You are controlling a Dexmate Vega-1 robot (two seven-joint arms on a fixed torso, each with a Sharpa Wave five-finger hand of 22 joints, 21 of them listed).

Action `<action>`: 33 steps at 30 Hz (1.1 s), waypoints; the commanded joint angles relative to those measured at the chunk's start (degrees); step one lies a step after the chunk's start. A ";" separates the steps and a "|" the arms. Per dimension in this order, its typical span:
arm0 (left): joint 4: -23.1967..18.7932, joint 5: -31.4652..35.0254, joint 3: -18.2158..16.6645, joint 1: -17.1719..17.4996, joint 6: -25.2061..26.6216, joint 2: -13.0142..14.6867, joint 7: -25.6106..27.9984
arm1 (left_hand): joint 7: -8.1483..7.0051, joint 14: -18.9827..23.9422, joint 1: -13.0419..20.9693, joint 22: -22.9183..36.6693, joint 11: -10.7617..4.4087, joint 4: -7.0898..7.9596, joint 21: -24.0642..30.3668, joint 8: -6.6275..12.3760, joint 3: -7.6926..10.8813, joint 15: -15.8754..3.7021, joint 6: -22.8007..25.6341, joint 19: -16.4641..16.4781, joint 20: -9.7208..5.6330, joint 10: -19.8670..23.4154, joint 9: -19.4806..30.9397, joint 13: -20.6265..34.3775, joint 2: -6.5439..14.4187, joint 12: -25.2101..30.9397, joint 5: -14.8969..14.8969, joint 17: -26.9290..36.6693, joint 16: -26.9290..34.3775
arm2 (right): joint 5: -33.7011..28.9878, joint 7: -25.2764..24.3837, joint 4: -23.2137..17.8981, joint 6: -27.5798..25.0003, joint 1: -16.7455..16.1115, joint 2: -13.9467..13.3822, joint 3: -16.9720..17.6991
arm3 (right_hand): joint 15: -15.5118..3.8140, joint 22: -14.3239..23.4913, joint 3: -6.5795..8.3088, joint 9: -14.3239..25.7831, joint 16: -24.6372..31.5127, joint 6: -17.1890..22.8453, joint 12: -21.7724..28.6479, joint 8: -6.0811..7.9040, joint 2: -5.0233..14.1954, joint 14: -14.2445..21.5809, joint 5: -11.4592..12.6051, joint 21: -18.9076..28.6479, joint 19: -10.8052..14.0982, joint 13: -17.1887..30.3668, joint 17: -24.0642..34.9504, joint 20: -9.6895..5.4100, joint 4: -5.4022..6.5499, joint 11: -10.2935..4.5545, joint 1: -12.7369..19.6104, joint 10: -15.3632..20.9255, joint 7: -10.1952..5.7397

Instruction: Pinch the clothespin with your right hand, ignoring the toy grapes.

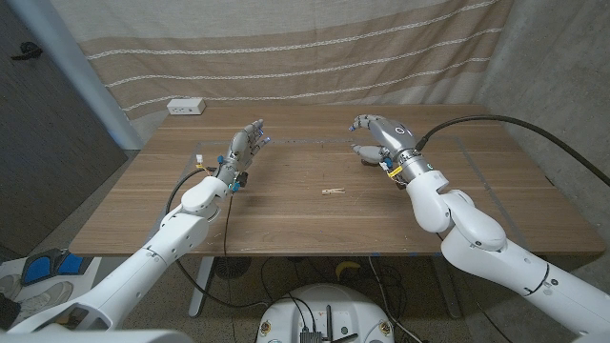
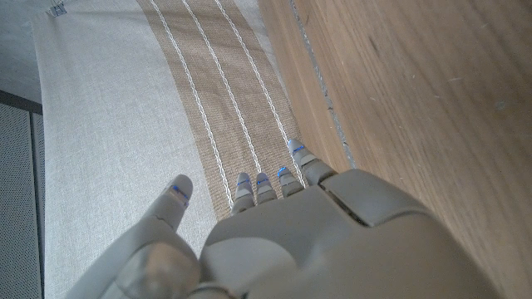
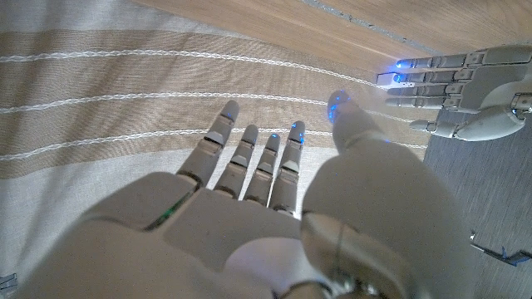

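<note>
A small pale wooden clothespin (image 1: pixel 334 191) lies on the wooden table (image 1: pixel 315 219) near its middle. My right hand (image 1: pixel 376 138) hovers above the table, behind and to the right of the clothespin, well apart from it, fingers spread and slightly curled, holding nothing. In the right wrist view the right hand (image 3: pixel 274 216) reaches toward the striped curtain with its fingers apart. My left hand (image 1: pixel 243 148) is raised over the left half of the table, fingers extended and empty. The left hand (image 2: pixel 316 241) shows its straight fingers in its own wrist view, and the left hand (image 3: pixel 449 83) also appears in the right wrist view.
A white box (image 1: pixel 186 107) sits on the table's far left corner. A beige striped curtain (image 1: pixel 305 48) hangs behind the table. A black cable (image 1: pixel 515 124) loops over the right arm, and another cable (image 1: pixel 176 195) runs along the left forearm.
</note>
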 commanded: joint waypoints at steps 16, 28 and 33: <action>0.62 -0.04 0.57 -1.13 0.79 -0.35 -0.51 | -0.13 0.48 -0.34 0.18 -0.05 0.04 -0.25 -0.04 0.03 -3.10 0.45 0.21 0.19 0.51 0.34 0.19 2.56 0.24 -0.25 0.21 0.30 | -6.69 2.84 4.33 0.57 2.07 2.89 -3.38 | -6.58 0.39 -3.63 -0.02 2.57 4.47 1.28 2.77 -1.97 1.85 0.58 0.85 2.12 2.21 2.46 -0.02 1.52 0.19 -1.39 3.11 -0.20; 0.42 0.04 0.41 -0.66 0.64 -0.07 -0.34 | -0.16 0.42 -0.39 0.18 -0.13 0.08 -0.25 -0.07 0.01 -3.08 0.43 0.20 0.25 0.46 0.35 0.19 2.52 0.21 -0.27 0.21 0.27 | -6.18 5.45 5.65 1.99 3.38 3.26 -4.13 | -6.48 0.42 -3.77 -0.10 2.74 4.40 0.94 2.82 -1.50 1.25 0.42 0.89 2.20 2.51 2.94 -0.35 1.37 0.51 -0.62 2.39 -0.34; 0.32 -0.15 0.32 -0.56 0.72 -0.09 -0.29 | -0.21 0.40 -0.39 0.18 -0.04 0.08 -0.26 -0.08 0.02 -3.09 0.40 0.17 0.38 0.47 0.35 0.19 2.52 0.21 -0.27 0.21 0.26 | -6.51 5.98 5.83 2.28 3.54 3.31 -4.49 | -6.42 0.43 -3.92 -0.13 2.88 4.47 0.86 2.88 -1.32 1.19 0.32 0.92 2.22 2.61 3.15 -0.36 1.47 0.55 -0.60 2.28 -0.13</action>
